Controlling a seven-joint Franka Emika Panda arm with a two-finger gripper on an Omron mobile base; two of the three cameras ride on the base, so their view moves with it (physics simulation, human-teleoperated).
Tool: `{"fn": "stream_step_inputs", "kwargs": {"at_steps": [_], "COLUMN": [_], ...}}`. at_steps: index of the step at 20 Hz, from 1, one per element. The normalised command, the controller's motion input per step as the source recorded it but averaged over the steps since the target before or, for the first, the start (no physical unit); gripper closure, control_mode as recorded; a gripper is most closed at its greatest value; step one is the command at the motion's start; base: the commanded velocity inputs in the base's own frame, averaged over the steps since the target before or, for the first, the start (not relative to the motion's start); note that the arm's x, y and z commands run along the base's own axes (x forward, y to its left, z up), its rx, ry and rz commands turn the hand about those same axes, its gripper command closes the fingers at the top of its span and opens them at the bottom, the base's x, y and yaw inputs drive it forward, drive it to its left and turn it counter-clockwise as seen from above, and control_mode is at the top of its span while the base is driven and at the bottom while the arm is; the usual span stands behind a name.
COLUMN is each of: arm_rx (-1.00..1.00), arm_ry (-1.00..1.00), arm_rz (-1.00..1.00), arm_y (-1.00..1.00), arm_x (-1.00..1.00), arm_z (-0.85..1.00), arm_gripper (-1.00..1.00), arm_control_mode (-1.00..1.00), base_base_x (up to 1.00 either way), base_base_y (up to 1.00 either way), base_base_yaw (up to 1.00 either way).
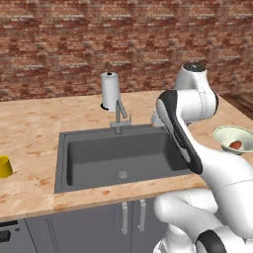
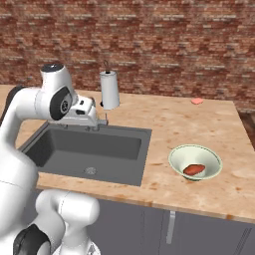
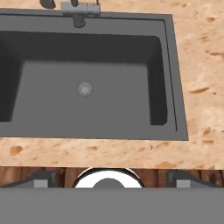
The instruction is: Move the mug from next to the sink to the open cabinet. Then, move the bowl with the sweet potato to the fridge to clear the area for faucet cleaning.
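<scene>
A: Hanging over the sink [image 3: 87, 78], the end effector [image 3: 107, 177] has its two finger tips spread wide at the bottom of the hand view, released and empty, looking down at the round drain [image 3: 84, 89] with the faucet [image 3: 79, 8] at the far rim.

B: So nothing is picked up. Where is the mug?

A: The yellow mug [image 1: 4, 167] sits on the surface well to the left of the basin, untouched. The pale bowl [image 2: 194, 162] with the sweet potato [image 2: 194, 169] in it stands on the other side, near the front edge.

B: Then I'd judge both moves are still to do: mug first, bowl after.

A: Agreed. Neither cabinet nor fridge is reached yet.

B: And the room?

A: A speckled tan surface [image 2: 169, 119] around the dark basin, a white paper-towel roll [image 1: 110, 90] behind the faucet, a small pink item [image 2: 197, 101] toward the back right, a red brick wall [image 1: 99, 39] behind, grey cabinet doors [image 1: 99, 222] below.
</scene>
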Motion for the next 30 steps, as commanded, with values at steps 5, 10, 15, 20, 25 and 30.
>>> {"fn": "stream_step_inputs", "kwargs": {"at_steps": [5,10,15,20,25,30], "arm_rx": [-0.35,-0.23,0.37,0.02,0.0,0.0], "arm_ry": [0.0,0.0,0.03,0.0,0.0,0.0], "arm_rz": [-0.01,-0.03,0.0,0.0,0.0,0.0], "arm_y": [1.0,0.95,-0.72,-0.03,0.0,0.0], "arm_x": [0.0,-0.1,0.04,-0.08,0.0,0.0], "arm_z": [-0.38,-0.39,0.05,0.0,0.0,0.0], "arm_gripper": [-1.0,-1.0,-1.0,-1.0,-1.0,-1.0], "arm_control_mode": [-1.0,-1.0,-1.0,-1.0,1.0,1.0], "base_base_x": [0.0,0.0,0.0,0.0,-0.89,-0.53], "base_base_y": [0.0,0.0,0.0,0.0,0.84,1.0], "base_base_yaw": [0.0,0.0,0.0,0.0,-0.03,-0.17]}}
